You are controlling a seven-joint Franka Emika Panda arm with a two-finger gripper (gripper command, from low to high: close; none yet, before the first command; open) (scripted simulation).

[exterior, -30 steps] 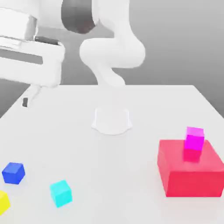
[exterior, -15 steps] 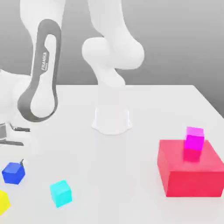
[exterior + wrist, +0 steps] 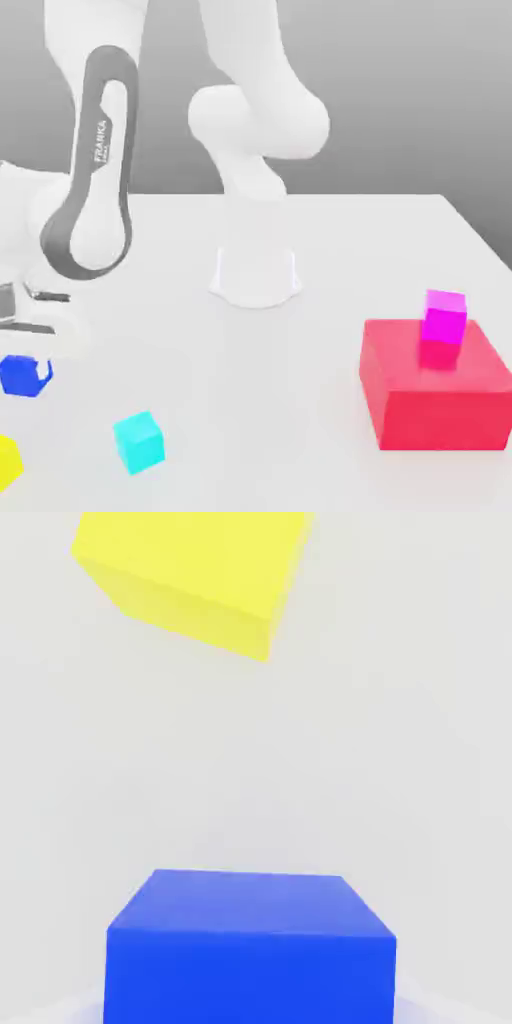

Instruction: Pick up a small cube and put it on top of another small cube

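Note:
The small blue cube (image 3: 18, 377) sits near the exterior view's left edge, its top tucked under my hand. My gripper (image 3: 30, 354) is down on it and shut around it. In the hand view the blue cube (image 3: 250, 947) looms very close, with the yellow cube (image 3: 195, 577) on the table beyond it. The yellow cube (image 3: 6, 462) lies at the front left corner in the exterior view. A cyan cube (image 3: 138, 441) rests a little to the right of it. A magenta cube (image 3: 444, 318) stands on the red block (image 3: 435, 400).
The big red block takes up the exterior view's front right. My arm's white base (image 3: 256, 275) stands at the middle back of the white table (image 3: 250, 380). The arm's links hang over the left side.
The hand came down at the left onto the blue cube and its jaws went from open to shut. The blue cube now sits slightly higher and further left.

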